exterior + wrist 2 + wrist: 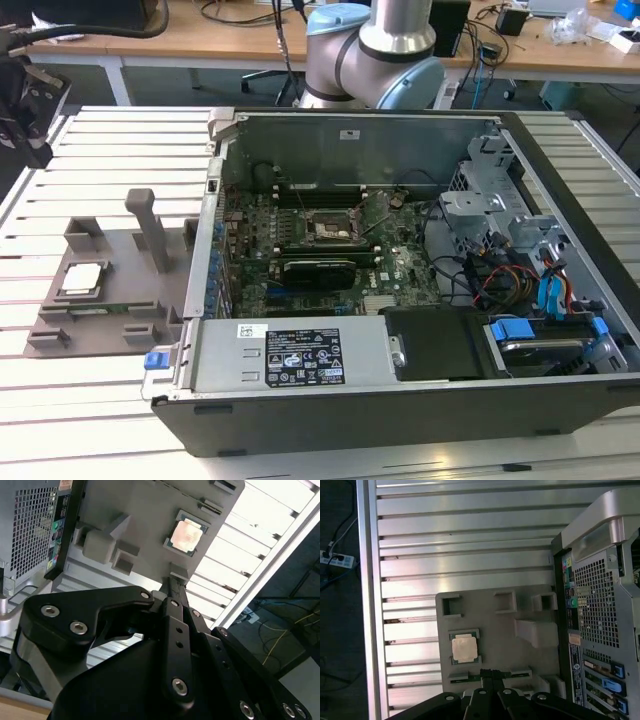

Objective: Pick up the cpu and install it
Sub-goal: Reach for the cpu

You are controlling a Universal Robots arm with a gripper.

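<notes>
Clear above the cpu (82, 280); an upright post (150, 228) stands near.
Its grey holder (115, 325) lies on the slatted table (120, 150) just beside the open computer case (300, 400), whose wall rises between it and the socket (330, 228); cables (480, 275) crowd the case's far end.

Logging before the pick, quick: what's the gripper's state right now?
Gripper: jaws shut, holding nothing; the cpu lies in its tray.

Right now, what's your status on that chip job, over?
Gripper shut, empty, near the tray edge. Cpu seated in its grey tray pocket, untouched. Nothing lying over it.
</notes>
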